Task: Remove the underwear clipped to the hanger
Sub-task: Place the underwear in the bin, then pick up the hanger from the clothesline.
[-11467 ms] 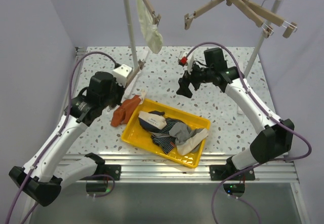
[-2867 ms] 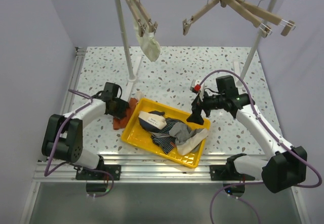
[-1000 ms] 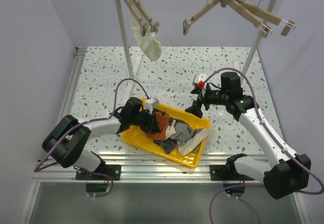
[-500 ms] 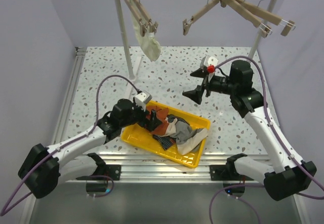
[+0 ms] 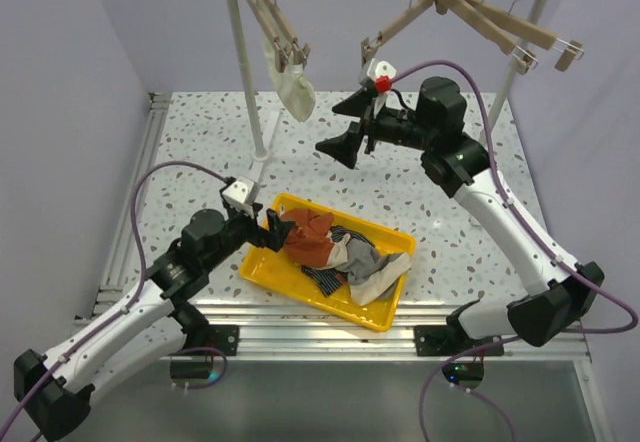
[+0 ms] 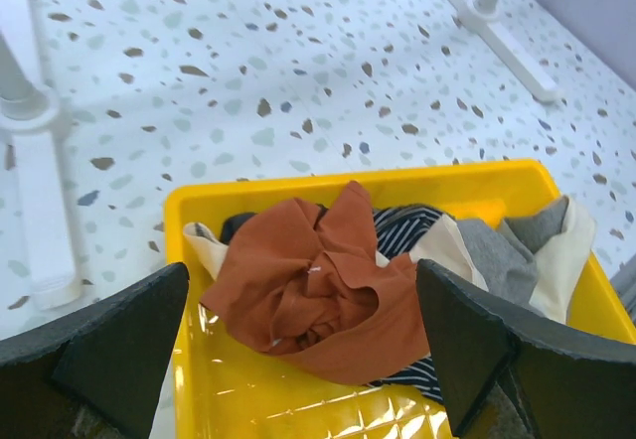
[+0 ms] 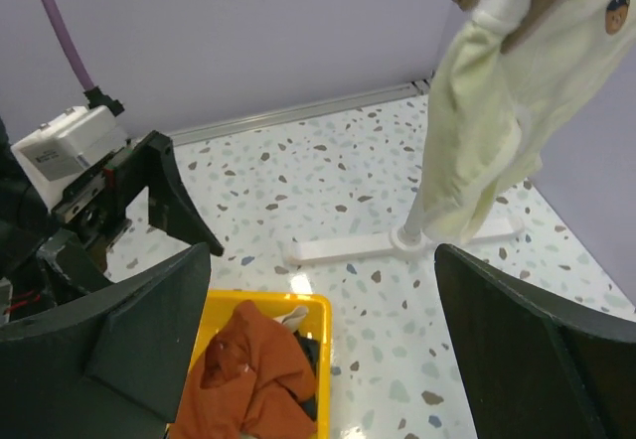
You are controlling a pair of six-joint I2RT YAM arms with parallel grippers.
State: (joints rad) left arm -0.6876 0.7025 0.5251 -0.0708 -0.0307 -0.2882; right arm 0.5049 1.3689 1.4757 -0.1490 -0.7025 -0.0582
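Observation:
A pale cream-green brief point(image 5: 293, 84) hangs clipped to a wooden hanger point(image 5: 276, 22) at the rack's left end; it also shows in the right wrist view point(image 7: 487, 141). My right gripper point(image 5: 336, 130) is raised, open and empty, just right of that brief and apart from it point(image 7: 328, 360). The orange-red brief point(image 5: 308, 237) lies on top of the pile in the yellow tray point(image 5: 330, 297), over the striped navy brief point(image 6: 412, 228) and the grey-white one point(image 6: 517, 250). My left gripper point(image 5: 274, 232) is open and empty at the tray's left end, just short of the orange-red brief point(image 6: 318, 290).
The rack's white left pole point(image 5: 248, 82) and its floor foot point(image 7: 348, 248) stand between the arms. Several empty wooden hangers point(image 5: 500, 22) hang at the rail's right end. The tray's rim point(image 6: 189, 290) lies under my left fingers.
My left gripper carried the orange-red brief from the table into the tray, let go and drew back. My right arm rose and swung left towards the hanging cream-green brief.

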